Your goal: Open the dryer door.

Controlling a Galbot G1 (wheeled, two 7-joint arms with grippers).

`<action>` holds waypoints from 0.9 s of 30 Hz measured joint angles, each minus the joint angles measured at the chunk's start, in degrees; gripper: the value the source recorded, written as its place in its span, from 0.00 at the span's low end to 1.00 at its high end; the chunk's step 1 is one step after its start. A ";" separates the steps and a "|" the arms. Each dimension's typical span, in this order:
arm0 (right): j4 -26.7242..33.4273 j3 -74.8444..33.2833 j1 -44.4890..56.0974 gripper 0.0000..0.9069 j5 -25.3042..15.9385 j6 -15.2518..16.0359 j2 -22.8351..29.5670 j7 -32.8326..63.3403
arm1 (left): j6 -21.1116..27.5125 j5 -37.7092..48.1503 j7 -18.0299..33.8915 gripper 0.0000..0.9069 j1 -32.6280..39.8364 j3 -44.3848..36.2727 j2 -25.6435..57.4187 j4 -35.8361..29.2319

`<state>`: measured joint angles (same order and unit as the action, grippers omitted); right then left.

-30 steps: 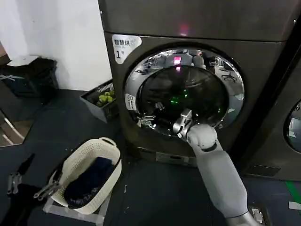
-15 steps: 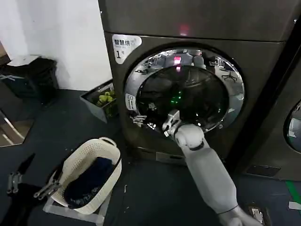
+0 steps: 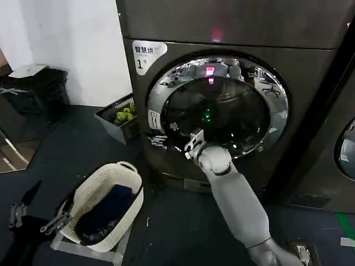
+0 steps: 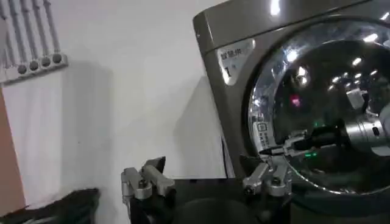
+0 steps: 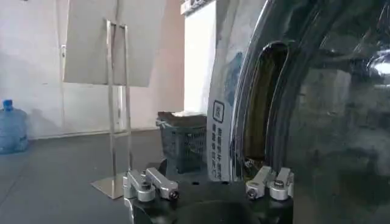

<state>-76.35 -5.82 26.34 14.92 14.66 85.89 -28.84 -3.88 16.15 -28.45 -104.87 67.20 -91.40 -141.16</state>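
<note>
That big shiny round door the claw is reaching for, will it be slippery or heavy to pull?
The dryer door has a polished chrome rim, so it is probably slick. It spans most of the dryer, so it likely swings heavily. The right claw sits at its left edge by a recess, probably the surest hold.

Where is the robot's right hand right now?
In the head view, the right gripper is at the lower left edge of the dryer door, by its chrome rim, above the laundry basket.

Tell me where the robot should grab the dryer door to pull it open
Probably at the recessed slot in the chrome rim on the dryer door's left edge. The rim is smooth elsewhere, so that pocket looks like the only fingerhold. Come in from the robot's left side, where the right hand is, hook fingers behind the lip, then pull outward.
</note>
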 joint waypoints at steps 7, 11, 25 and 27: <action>0.05 -0.23 -0.23 1.00 -0.01 0.94 0.21 -1.40 | 0.31 0.01 -0.01 1.00 0.14 0.14 -0.02 0.04; -0.49 -1.01 -0.19 1.00 0.14 2.51 -0.07 -4.72 | 0.80 0.01 -0.01 1.00 0.33 0.31 0.03 0.17; -3.73 -5.17 1.78 1.00 -0.74 2.65 -2.64 -20.81 | 1.19 3.47 1.40 1.00 1.21 1.50 1.75 1.98; -4.20 -5.55 2.00 1.00 -0.79 2.78 -3.44 -23.92 | 1.45 3.66 1.52 1.00 1.40 1.77 2.09 2.17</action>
<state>-80.56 -11.37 28.34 14.13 17.44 82.46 -52.76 -2.42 19.81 -26.94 -103.47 68.96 -89.31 -138.99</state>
